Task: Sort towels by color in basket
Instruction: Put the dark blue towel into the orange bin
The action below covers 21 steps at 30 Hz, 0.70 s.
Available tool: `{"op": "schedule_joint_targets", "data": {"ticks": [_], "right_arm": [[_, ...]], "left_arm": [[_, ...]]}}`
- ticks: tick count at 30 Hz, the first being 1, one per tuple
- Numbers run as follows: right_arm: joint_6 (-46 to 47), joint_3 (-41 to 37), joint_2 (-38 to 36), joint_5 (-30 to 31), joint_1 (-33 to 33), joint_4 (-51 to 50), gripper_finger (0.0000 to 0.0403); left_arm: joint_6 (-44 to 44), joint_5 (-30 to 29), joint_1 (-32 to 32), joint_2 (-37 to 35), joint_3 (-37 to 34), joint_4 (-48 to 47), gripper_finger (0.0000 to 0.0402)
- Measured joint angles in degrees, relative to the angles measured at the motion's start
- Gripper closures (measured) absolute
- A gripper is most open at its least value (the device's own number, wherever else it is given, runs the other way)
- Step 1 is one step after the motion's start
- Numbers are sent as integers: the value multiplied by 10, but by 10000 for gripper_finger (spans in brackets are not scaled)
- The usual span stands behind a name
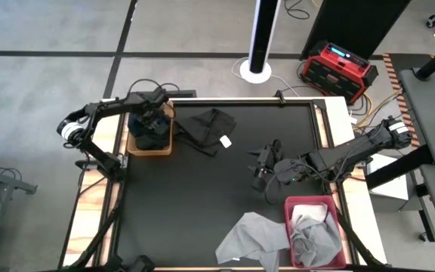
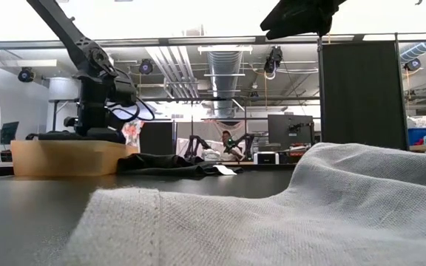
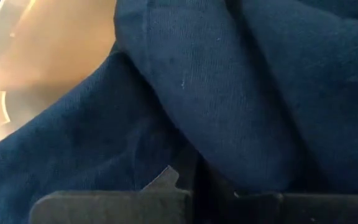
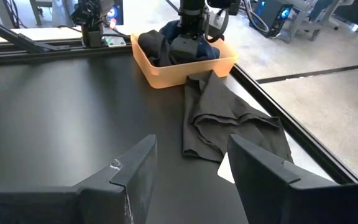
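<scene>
My left gripper point(image 1: 151, 121) is down inside the orange basket point(image 1: 149, 149) at the table's far left corner, its fingers clenched together and pressed into the navy blue towel point(image 3: 241, 81) that fills that basket along with other dark cloth. Just right of the orange basket, touching its corner in the right wrist view, a black towel point(image 1: 210, 127) lies crumpled on the black table point(image 1: 187, 196), a small white tag point(image 1: 225, 141) at its edge. Further right of the basket, near the table's middle, my right gripper point(image 1: 261, 168) hangs above the bare mat with its fingers point(image 4: 135, 168) spread apart and nothing between them. To the near right, well apart from the orange basket, a grey towel point(image 1: 251, 238) lies spread on the table beside a red basket point(image 1: 308, 202) holding grey and white cloth point(image 1: 312, 230).
</scene>
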Motion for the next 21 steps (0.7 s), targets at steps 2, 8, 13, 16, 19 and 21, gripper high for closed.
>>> {"op": "schedule_joint_targets", "data": {"ticks": [2, 8, 13, 16, 19, 21], "right_arm": [[0, 0, 0, 0, 0, 0, 213], [0, 0, 0, 0, 0, 4, 213], [0, 0, 0, 0, 0, 5, 213], [0, 0, 0, 0, 0, 8, 213], [0, 0, 0, 0, 0, 9, 213], [0, 0, 0, 0, 0, 9, 213]], "left_arm": [[0, 0, 0, 0, 0, 0, 401], [-8, 0, 0, 0, 28, -37, 401], [-9, -11, 0, -2, 67, -91, 401], [-9, -11, -1, -7, 89, -110, 401], [-9, 0, -1, -12, 108, -124, 401], [-8, 6, -2, -17, 119, -135, 401]]}}
